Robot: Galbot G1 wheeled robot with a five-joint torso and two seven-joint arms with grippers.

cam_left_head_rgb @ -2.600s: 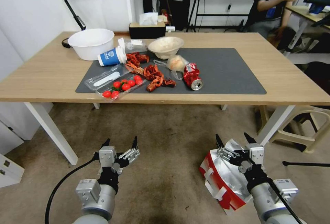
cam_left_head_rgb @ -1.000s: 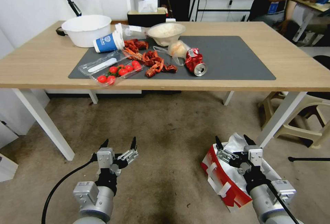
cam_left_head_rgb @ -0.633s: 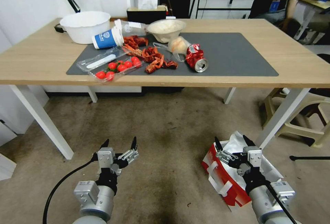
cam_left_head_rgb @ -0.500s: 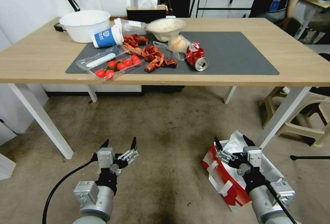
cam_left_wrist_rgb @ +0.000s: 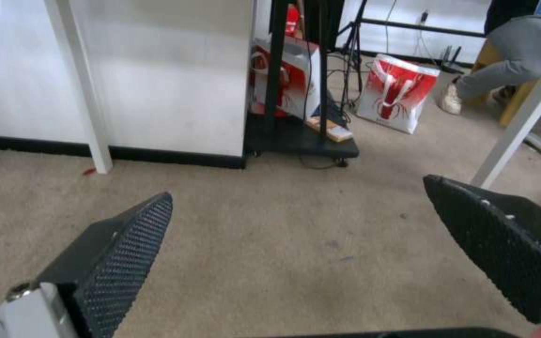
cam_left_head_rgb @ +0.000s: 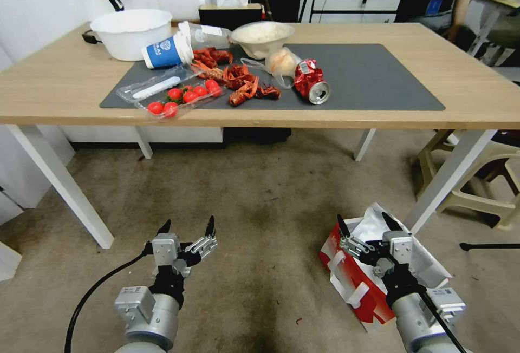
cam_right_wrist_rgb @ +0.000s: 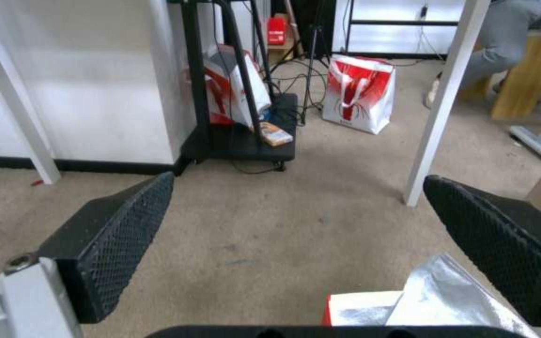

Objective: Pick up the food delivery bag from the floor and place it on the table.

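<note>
The food delivery bag (cam_left_head_rgb: pixel 349 272) stands open on the floor (cam_left_head_rgb: pixel 260 201) at the lower right, red and white with silver foil lining and white flat handles. My right gripper (cam_left_head_rgb: pixel 364 222) hovers open just above its mouth, touching nothing; the right wrist view catches the bag's foil rim (cam_right_wrist_rgb: pixel 433 295) below the spread right gripper (cam_right_wrist_rgb: pixel 296 188). My left gripper (cam_left_head_rgb: pixel 188 226) hangs open over bare floor at the lower left, empty, as the left wrist view confirms for the left gripper (cam_left_wrist_rgb: pixel 298 190). The table (cam_left_head_rgb: pixel 54 87) with its dark grey mat (cam_left_head_rgb: pixel 374 77) spans the view ahead.
A white table leg (cam_left_head_rgb: pixel 449 180) and a beige stool (cam_left_head_rgb: pixel 479 180) stand close beside the bag. The table's left and centre hold a tomato tray (cam_left_head_rgb: pixel 173 96), blue cup (cam_left_head_rgb: pixel 162 52), bowls and a crushed can (cam_left_head_rgb: pixel 311 85). Another red-and-white bag (cam_right_wrist_rgb: pixel 358 91) stands beyond the table.
The camera has shifted, so the table sits higher in the picture and more floor shows. Both grippers keep the same open pose. The bag has not moved on the floor.
</note>
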